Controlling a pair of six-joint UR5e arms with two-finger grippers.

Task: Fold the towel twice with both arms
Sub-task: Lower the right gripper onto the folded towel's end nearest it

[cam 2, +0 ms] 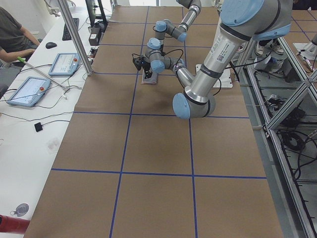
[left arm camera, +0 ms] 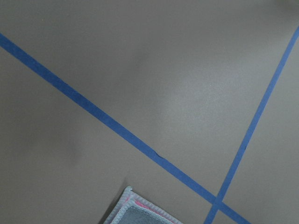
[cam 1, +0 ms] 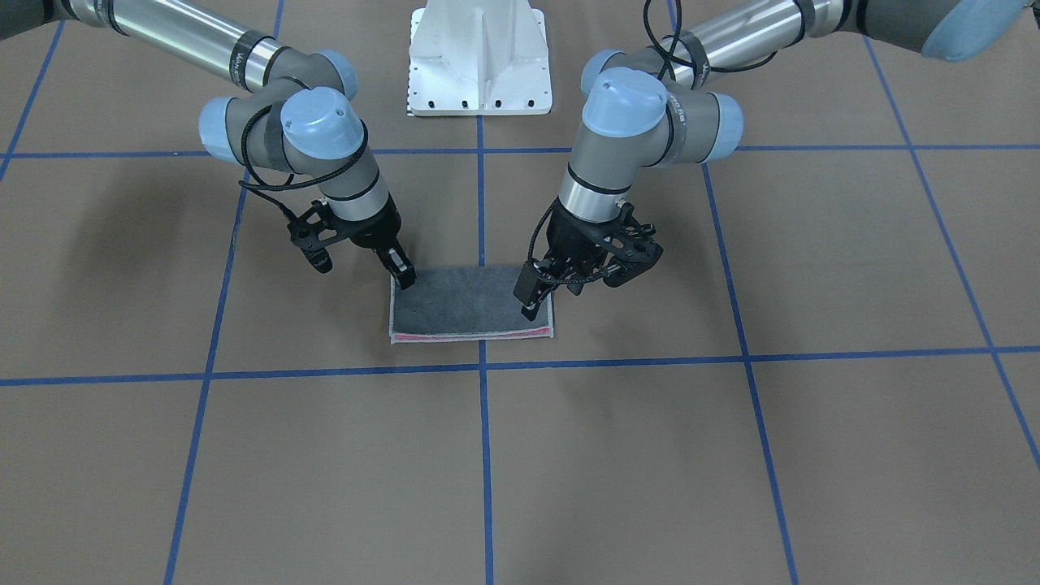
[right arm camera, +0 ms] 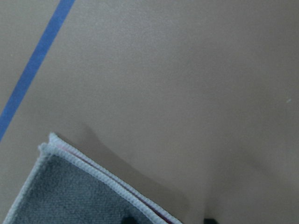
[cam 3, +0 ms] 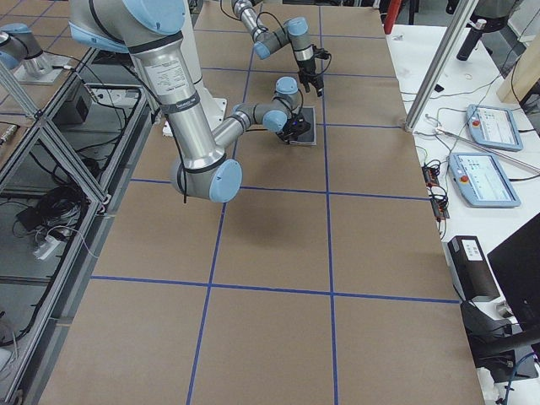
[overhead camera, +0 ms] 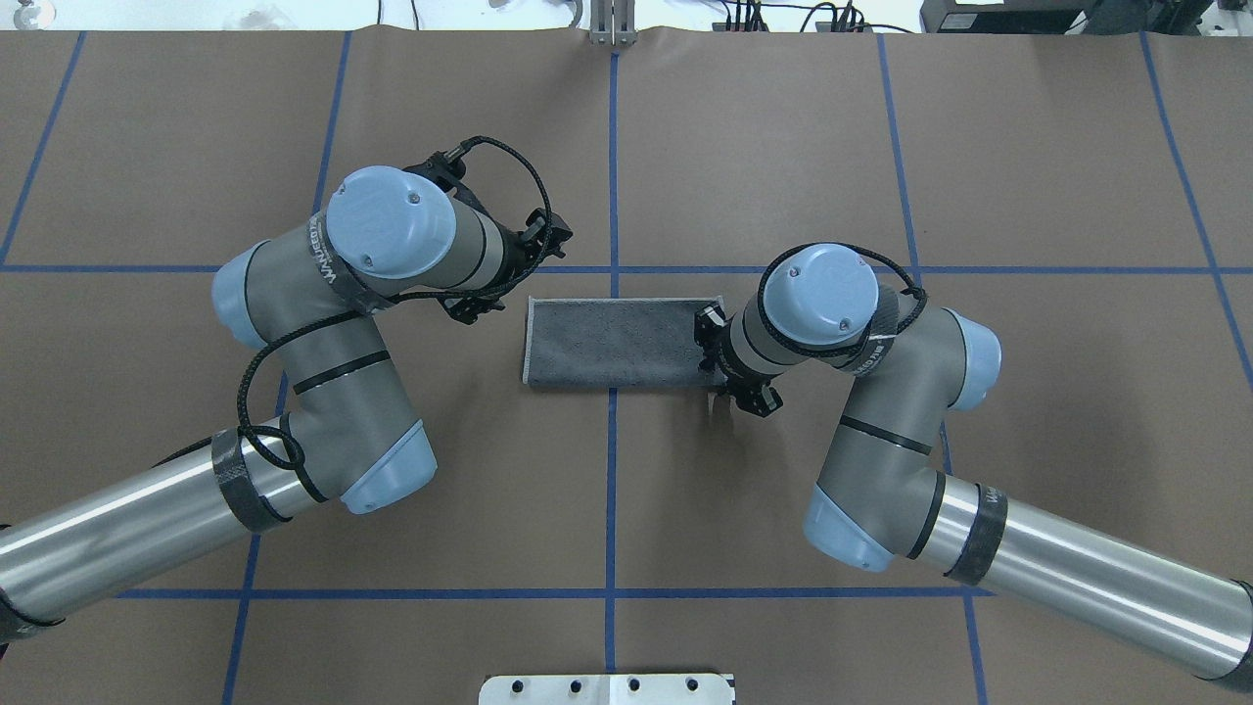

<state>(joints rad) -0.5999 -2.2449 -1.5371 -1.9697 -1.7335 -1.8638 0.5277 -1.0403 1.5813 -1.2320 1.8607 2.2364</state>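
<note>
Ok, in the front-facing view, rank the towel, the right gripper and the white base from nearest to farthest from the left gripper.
1. towel: directly under the left gripper.
2. right gripper: at the towel's other end, view's left.
3. white base: top centre, well beyond both.

I'm seeing white lettering on a dark band [overhead camera: 328, 259] around the left arm [overhead camera: 323, 392] and on a matching band [overhead camera: 991, 504] around the right arm [overhead camera: 881, 441], but it's blurring too much to read. I'm reading nothing else.
</note>
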